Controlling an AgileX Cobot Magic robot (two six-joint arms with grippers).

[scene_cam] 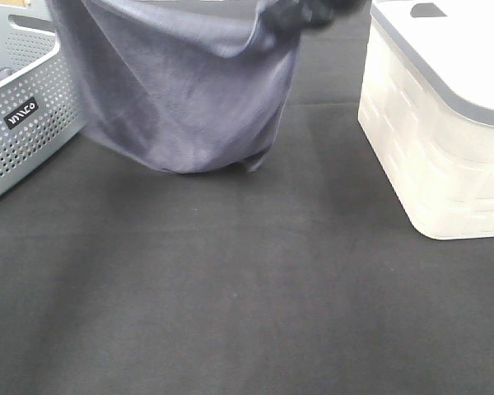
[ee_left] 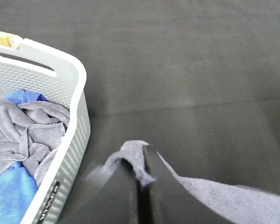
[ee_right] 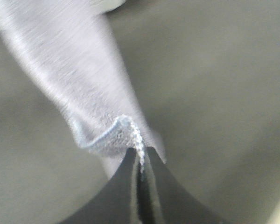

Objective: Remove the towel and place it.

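Note:
The greyish-lavender towel (scene_cam: 189,90) hangs spread in the air at the back of the dark mat, its lower edge just touching or nearly touching the mat. My left gripper (ee_left: 140,163) is shut on one upper corner of the towel (ee_left: 135,156), beside the basket. My right gripper (ee_right: 141,156) is shut on the other upper corner of the towel (ee_right: 84,88); in the high view it shows only as a dark blur at the towel's top right (scene_cam: 300,16). The left gripper itself is out of the high view.
A grey perforated basket (scene_cam: 25,123) stands at the left edge, holding more grey and blue cloths (ee_left: 18,140). A white bin with a grey lid (scene_cam: 445,123) stands at the right. The dark mat (scene_cam: 247,296) lies in front.

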